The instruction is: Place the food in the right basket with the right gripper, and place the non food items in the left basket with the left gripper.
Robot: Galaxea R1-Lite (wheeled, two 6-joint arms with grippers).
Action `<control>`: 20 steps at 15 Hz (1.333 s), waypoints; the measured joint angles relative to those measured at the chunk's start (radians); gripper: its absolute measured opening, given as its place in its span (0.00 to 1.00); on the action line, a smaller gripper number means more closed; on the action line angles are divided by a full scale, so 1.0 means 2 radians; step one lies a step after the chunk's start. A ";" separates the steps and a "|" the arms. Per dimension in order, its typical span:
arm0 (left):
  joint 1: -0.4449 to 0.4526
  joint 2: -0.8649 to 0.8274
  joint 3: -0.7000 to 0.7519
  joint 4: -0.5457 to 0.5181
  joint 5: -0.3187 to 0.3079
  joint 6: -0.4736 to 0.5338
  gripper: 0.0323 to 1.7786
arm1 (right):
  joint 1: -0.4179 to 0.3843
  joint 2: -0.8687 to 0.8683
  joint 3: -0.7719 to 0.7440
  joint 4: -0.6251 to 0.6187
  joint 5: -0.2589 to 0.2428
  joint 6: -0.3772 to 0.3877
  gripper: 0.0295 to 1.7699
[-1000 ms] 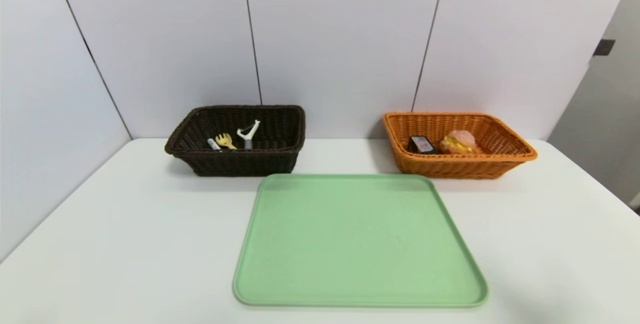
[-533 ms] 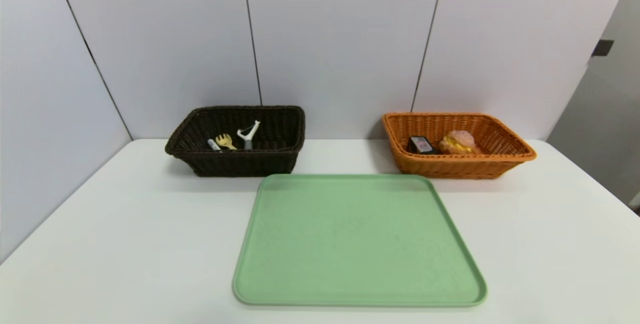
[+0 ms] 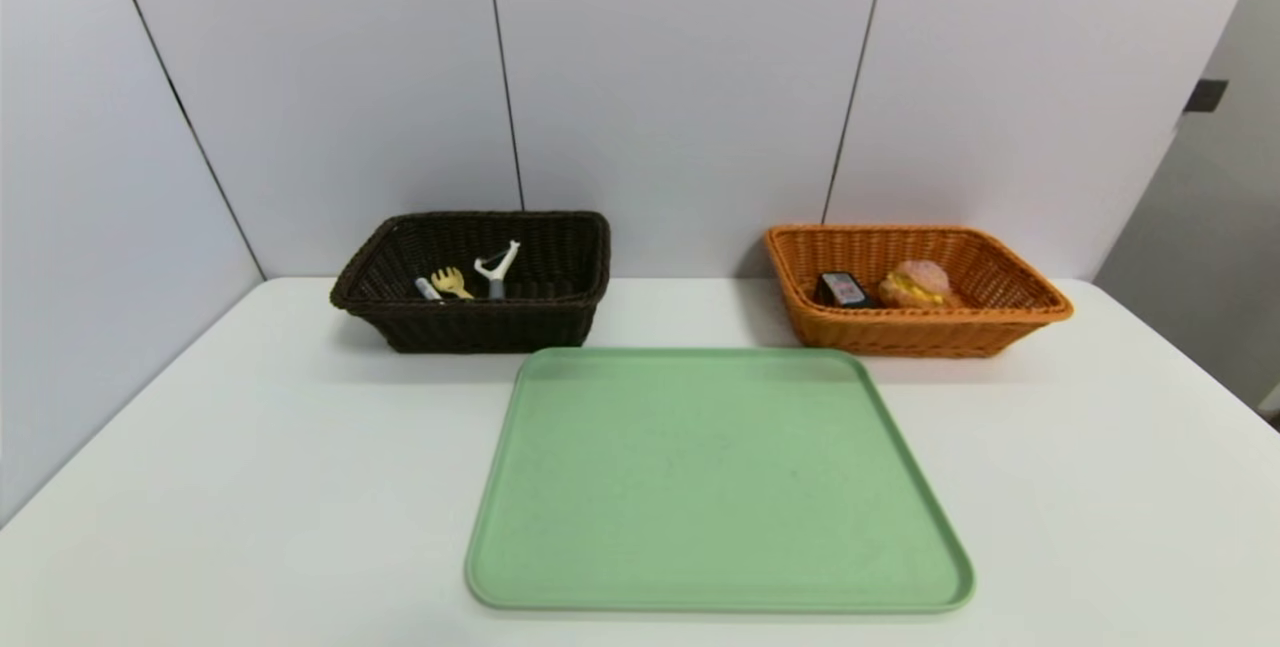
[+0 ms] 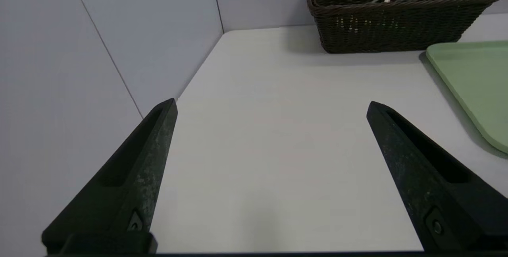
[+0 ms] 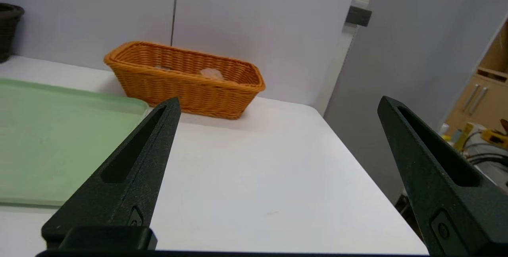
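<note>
In the head view the dark brown left basket point(image 3: 470, 322) holds the white peeler point(image 3: 497, 269), the yellow pasta spoon point(image 3: 450, 281) and the marker point(image 3: 427, 288). The orange right basket point(image 3: 915, 332) holds the bun point(image 3: 915, 284) and the small black box point(image 3: 841, 288). Neither arm shows in the head view. My left gripper point(image 4: 272, 104) is open over bare table, far short of the left basket point(image 4: 397, 26). My right gripper point(image 5: 278, 104) is open too, high over the table's near right part, well short of the right basket point(image 5: 190, 86). Nothing lies between either pair of fingers.
A bare green tray point(image 3: 715, 482) lies in the middle of the white table point(image 3: 220, 487), in front of both baskets. White wall panels close off the back and the left side. The table's right edge point(image 5: 357, 157) drops off beside my right gripper.
</note>
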 joint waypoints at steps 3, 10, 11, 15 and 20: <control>0.000 -0.001 0.091 -0.123 -0.003 0.034 0.95 | 0.000 -0.003 0.012 0.051 0.027 -0.004 0.97; 0.000 -0.001 0.128 -0.095 -0.103 0.028 0.95 | 0.000 -0.003 0.013 0.147 0.069 0.053 0.97; 0.000 -0.001 0.128 -0.081 -0.115 0.025 0.95 | 0.000 -0.003 0.013 0.147 0.067 0.074 0.97; 0.000 -0.001 0.126 -0.059 -0.121 -0.022 0.95 | 0.000 -0.003 0.013 0.148 0.052 0.107 0.97; 0.000 -0.001 0.128 -0.063 -0.109 -0.038 0.95 | 0.000 -0.003 0.013 0.147 0.047 0.122 0.97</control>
